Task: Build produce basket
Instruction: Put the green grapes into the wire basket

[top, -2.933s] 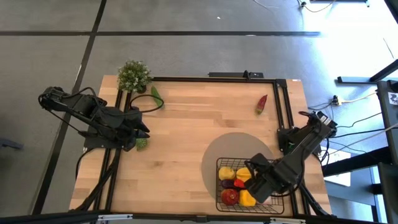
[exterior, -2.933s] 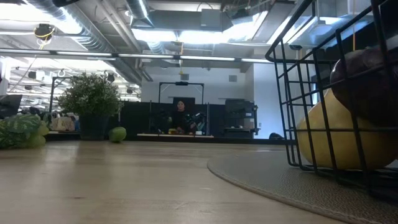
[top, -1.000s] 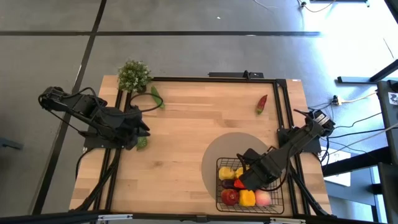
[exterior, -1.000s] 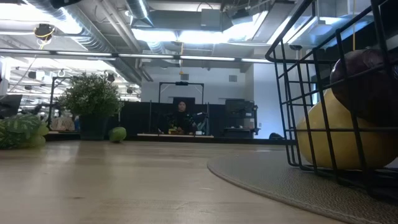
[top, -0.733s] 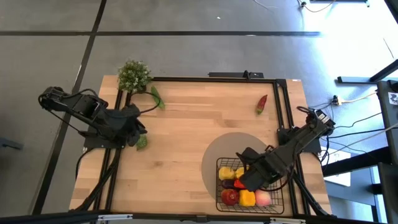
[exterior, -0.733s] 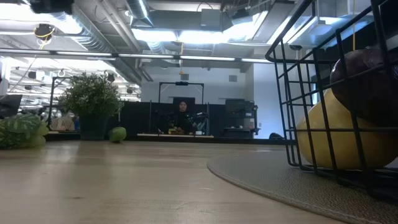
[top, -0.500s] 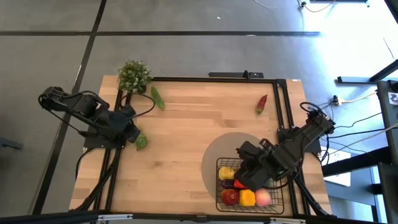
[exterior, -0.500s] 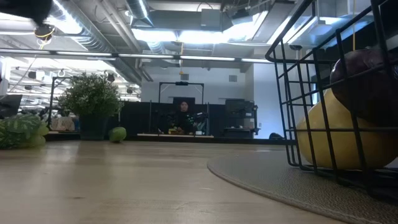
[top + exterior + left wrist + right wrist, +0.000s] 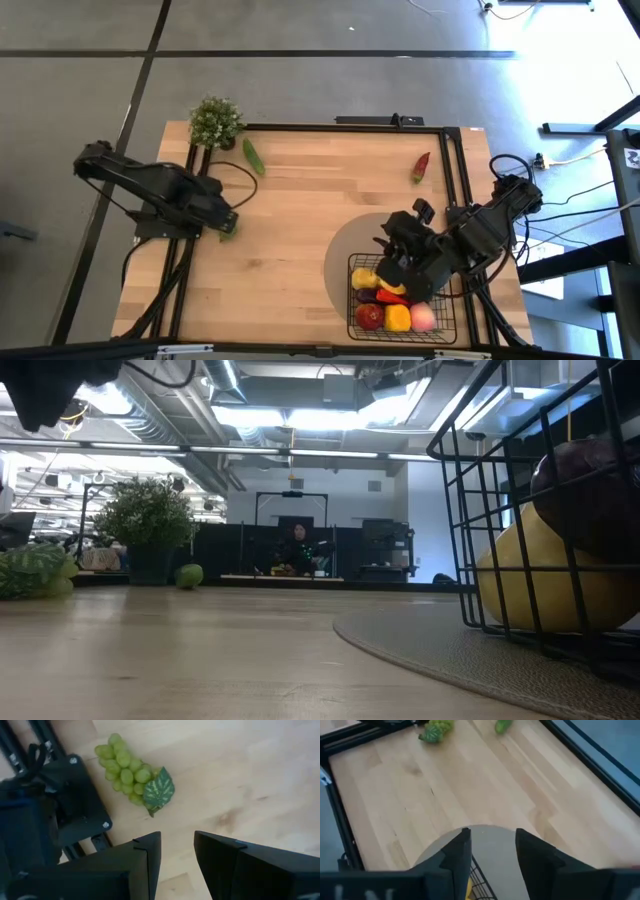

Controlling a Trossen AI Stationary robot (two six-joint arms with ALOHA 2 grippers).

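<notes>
Over by the left edge of the table (image 9: 300, 200), the left end effector (image 9: 175, 855) is hanging well above the table near the green grapes (image 9: 131, 775), fingers parted a bit with nothing between them. The bunch lies flat on the wood right next to the arm's black base plate (image 9: 75, 805), with a leaf sticking out on the side nearer the fingers.

I'd say the step in hand is grabbing those grapes. To do it well, I'd come straight down and straddle the thick middle of the bunch, not the leaf, since the leaf would probably just slip out. The base plate is close, so keep the finger on that side clear of it.

The right end effector (image 9: 490, 845) is empty too, fingers slightly apart, hovering over the far rim of the basket (image 9: 405, 295). The basket sits on a round grey mat (image 9: 350, 250) with several pieces of produce already inside. The cucumber (image 9: 252, 156) and chili (image 9: 421, 166) are still out on the table, well apart from it.
</notes>
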